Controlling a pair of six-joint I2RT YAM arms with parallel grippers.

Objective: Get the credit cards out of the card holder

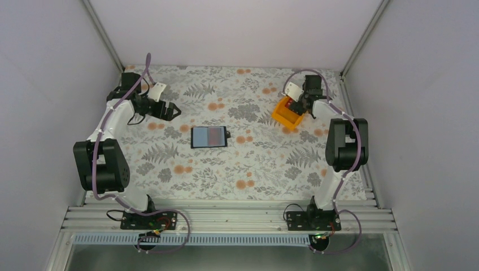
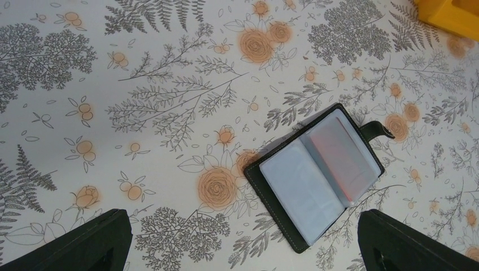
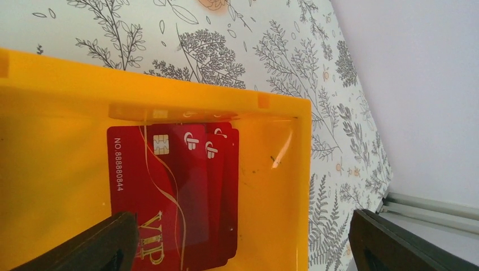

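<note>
- The card holder (image 1: 209,136) lies open and flat on the flowered counter (image 1: 169,164), with its clasp tab on the right edge. A reddish tint shows through one of its clear sleeves.
- An orange bin (image 1: 287,114) sits to the right of the card holder and farther back, well apart from it.
- Several red credit cards (image 3: 175,195) lie overlapped inside that bin, the top one marked VIP.
- The right gripper (image 3: 243,240) hangs over the bin, released, with its fingers spread wide and nothing between them.
- The left gripper (image 1: 172,111) hovers to the left of the card holder, also released and empty.
</note>
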